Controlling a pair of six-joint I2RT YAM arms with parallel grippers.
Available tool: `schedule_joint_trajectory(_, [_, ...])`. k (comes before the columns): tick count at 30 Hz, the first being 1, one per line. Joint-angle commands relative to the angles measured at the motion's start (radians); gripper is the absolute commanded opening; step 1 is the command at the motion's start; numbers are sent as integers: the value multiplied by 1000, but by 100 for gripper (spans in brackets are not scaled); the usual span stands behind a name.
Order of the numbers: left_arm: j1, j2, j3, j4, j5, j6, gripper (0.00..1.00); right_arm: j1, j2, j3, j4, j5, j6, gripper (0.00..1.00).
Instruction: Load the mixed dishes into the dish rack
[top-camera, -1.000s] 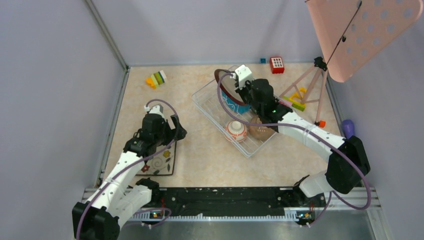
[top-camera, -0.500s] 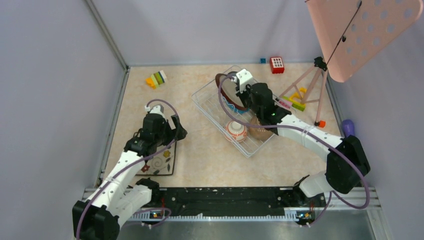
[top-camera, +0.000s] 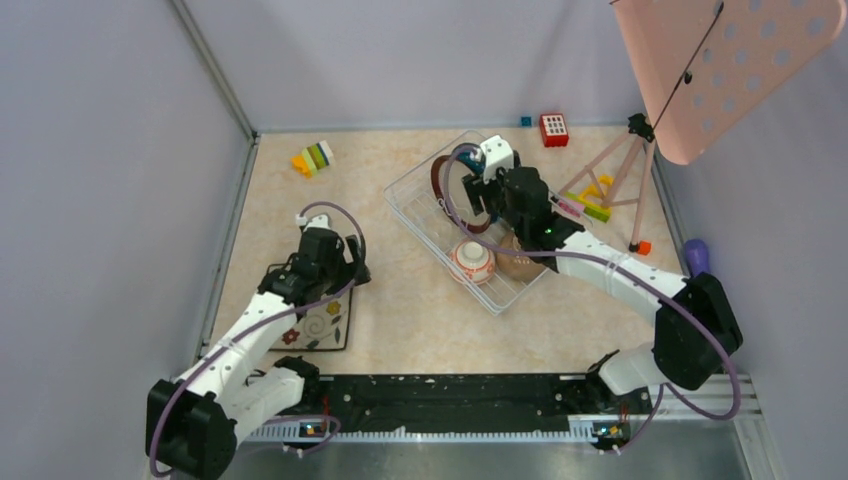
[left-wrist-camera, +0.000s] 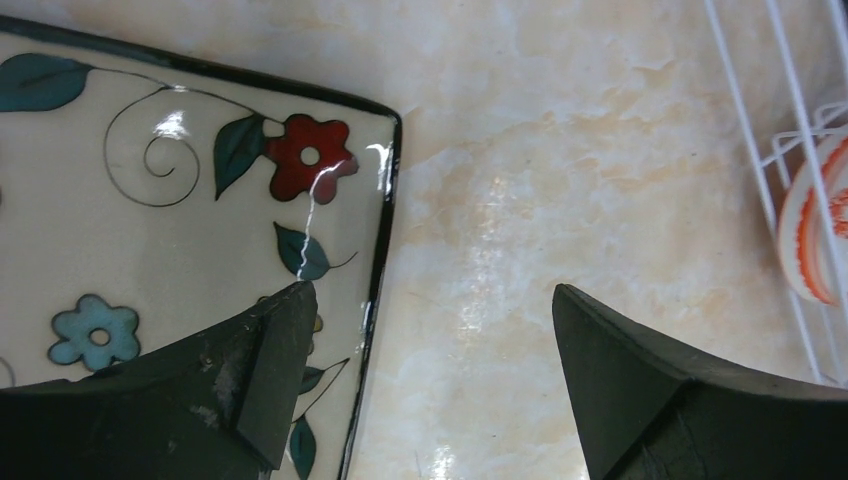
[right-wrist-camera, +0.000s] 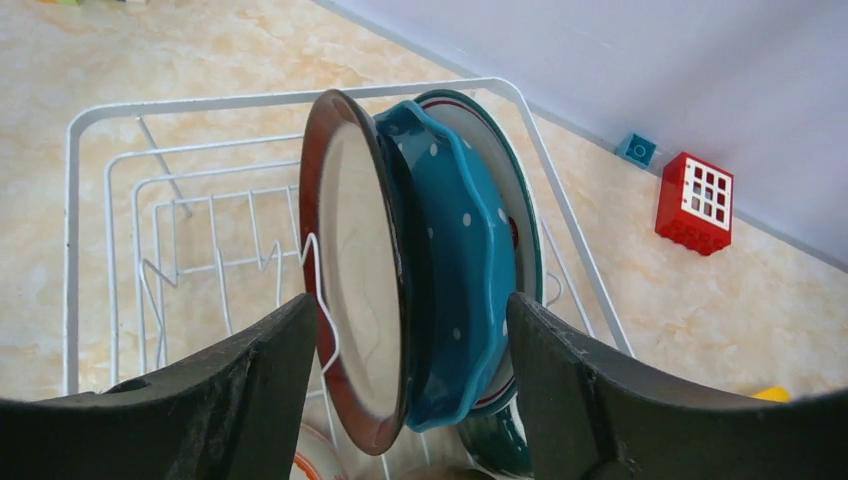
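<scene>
At the right pincer (right-wrist-camera: 410, 300), fingers spread wide to both sides of three dishes standing on edge in the far end of the dish rack (right-wrist-camera: 250, 98); contact with any of them impossible to tell from its own camera. Nearest the left finger, a brown-rimmed round plate (right-wrist-camera: 355, 290) with a cream face; close against it, the blue white-dotted round plate (right-wrist-camera: 455, 260); behind that, the green-rimmed round plate (right-wrist-camera: 505, 165), its red marks only partly visible. Below them, a part of the dark green mug (right-wrist-camera: 495, 445). Beyond the rack on the worktop (right-wrist-camera: 700, 300), a red toy block (right-wrist-camera: 695, 203) and a small blue block (right-wrist-camera: 637, 149) near the wall. From the top view: the orange-white bowl (top-camera: 472, 262) and the brown bowl (top-camera: 520, 262) side by side in the near end of the rack, and the pink perforated board (top-camera: 720, 60) on its tripod further right. At the left pincer (left-wrist-camera: 430, 290), also wide open and holding nothing: one finger above the right edge of the square leaf-patterned plate (left-wrist-camera: 150, 200), the other above bare worktop. Plate flat on the worktop, outside the rack, to its left. In the left wrist view, clear detail of red and blue flowers, leaves and black border, plus rack wires and a slice of the orange-white bowl at the right edge; from above, much of this plate hidden under the arm.
</scene>
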Motion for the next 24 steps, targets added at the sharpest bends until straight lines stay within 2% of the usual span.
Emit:
schedule_joint_trajectory(1, [-36, 32, 61, -53, -155, -20, 90, -6, -91, 61, 8, -17, 61, 69])
schedule_joint_trajectory(5, [-84, 90, 82, -82, -230, -28, 87, -5, -171, 39, -16, -85, 124, 69])
schedule_joint_trajectory(16, [-256, 357, 185, -258, -442, -107, 88, -4, -337, -29, -86, -208, 325, 69])
schedule_joint_trajectory(24, [-282, 574, 271, -396, -547, -191, 86, -4, -424, -69, -116, -230, 363, 69])
